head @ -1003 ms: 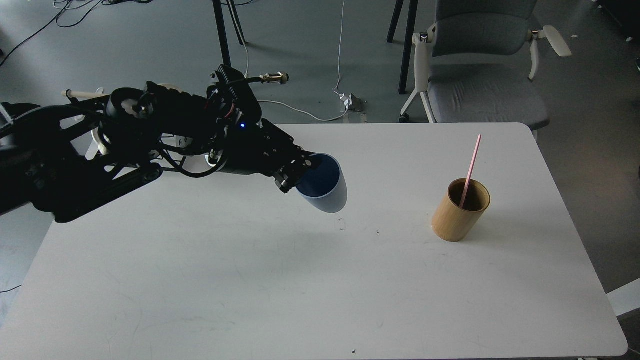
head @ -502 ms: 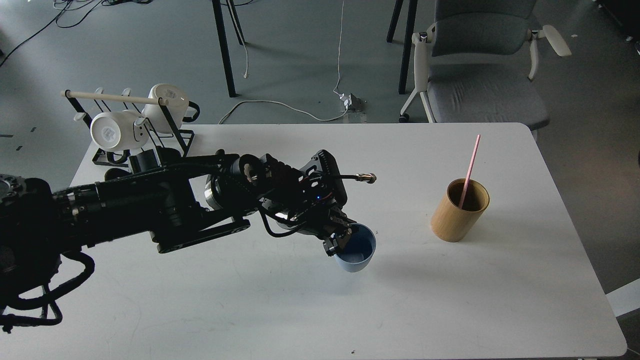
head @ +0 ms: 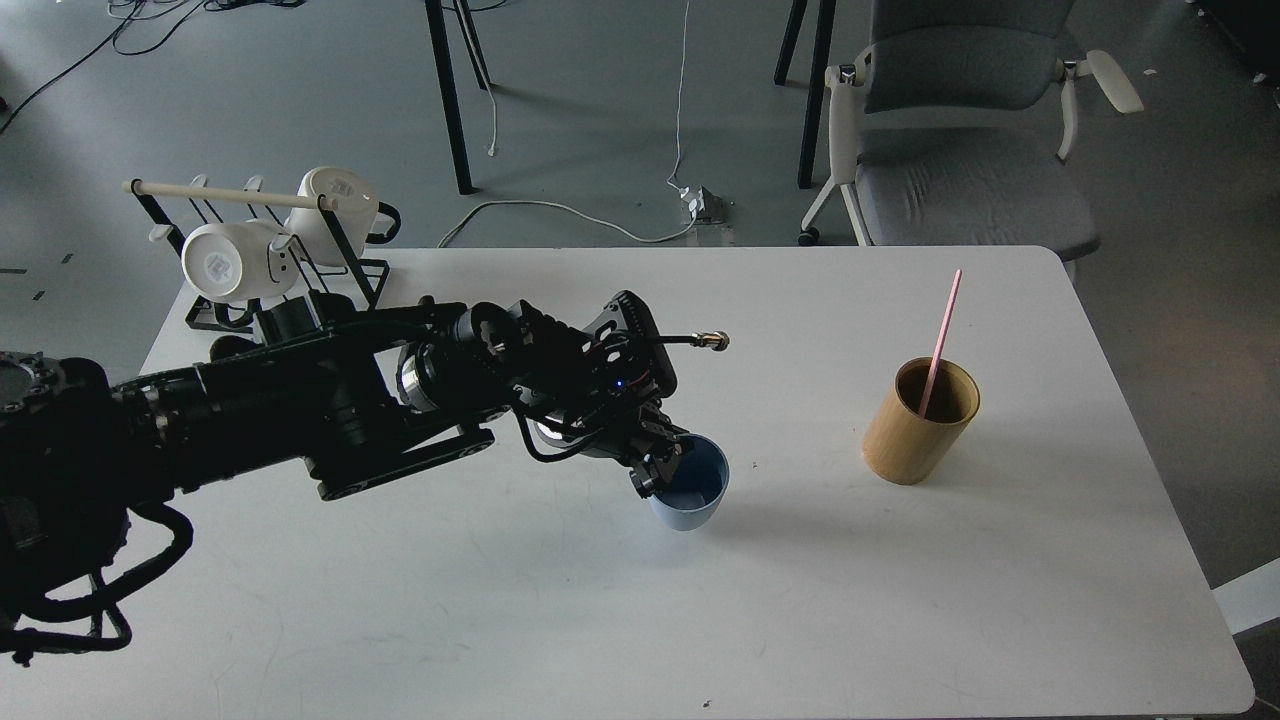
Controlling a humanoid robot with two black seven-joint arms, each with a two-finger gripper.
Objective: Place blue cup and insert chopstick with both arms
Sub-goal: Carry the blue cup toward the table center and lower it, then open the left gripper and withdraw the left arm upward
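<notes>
The blue cup stands upright near the middle of the white table, mouth up. My left gripper comes in from the left and is shut on the cup's left rim, one finger inside and one outside. The pink chopstick leans in the tan bamboo cylinder at the right side of the table, well apart from the cup. My right arm is out of view.
A black rack with a pale wooden rod holds two white mugs at the table's back left corner. A grey office chair stands behind the table's far right edge. Cables lie on the floor.
My left arm swung down from a raised pose and brought the cup from tilted in the air to upright at table level, then shifted it slightly left.
</notes>
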